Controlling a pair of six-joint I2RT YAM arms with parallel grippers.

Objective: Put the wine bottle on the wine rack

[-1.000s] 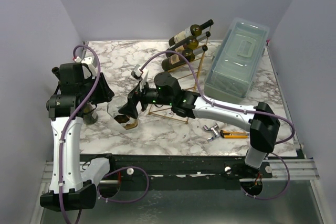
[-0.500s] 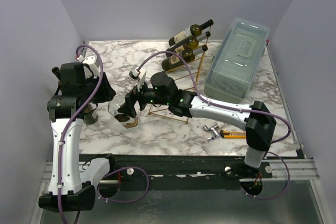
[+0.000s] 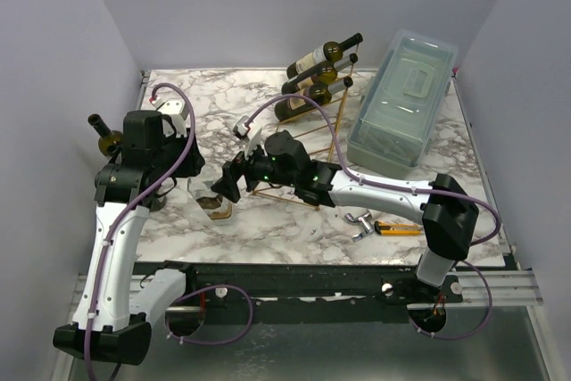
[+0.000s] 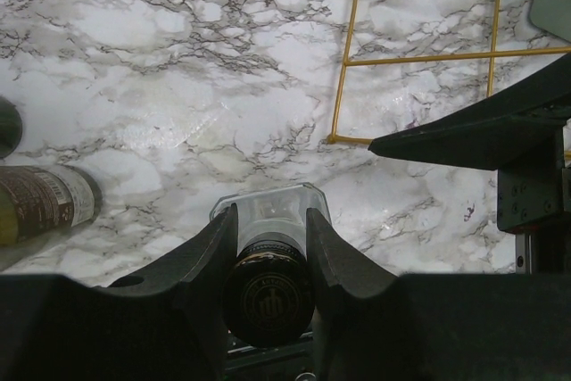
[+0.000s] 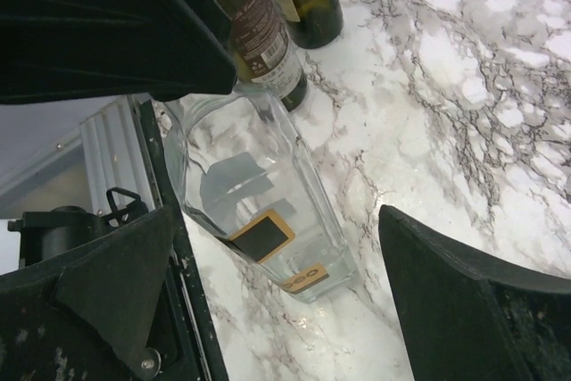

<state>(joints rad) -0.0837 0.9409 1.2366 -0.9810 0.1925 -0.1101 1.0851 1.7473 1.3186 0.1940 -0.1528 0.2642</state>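
Observation:
The wine bottle (image 5: 268,220) is clear glass with a black-and-gold label. It is tilted in the air above the marble, left of the wine rack (image 3: 338,122), a gold wire frame. My left gripper (image 4: 272,219) is shut on its neck just under the black cap. In the top view the left gripper (image 3: 186,180) sits over the wine bottle (image 3: 211,204). My right gripper (image 5: 285,287) is open, one finger on each side of the bottle's base without touching it. From above, the right gripper (image 3: 228,186) is beside the bottle's right side. The rack's wires (image 4: 419,58) show behind the bottle.
Three dark bottles (image 3: 321,64) lie on the rack's upper rungs. Another dark bottle (image 3: 109,140) stands behind my left arm. A pale blue-grey plastic box (image 3: 401,100) sits at the back right. A metal tool (image 3: 361,220) and a yellow knife (image 3: 397,227) lie front right.
My left wrist has swung right and forward with the clear bottle, uncovering the dark bottle's neck at the left. The right gripper shifted slightly right and stays open.

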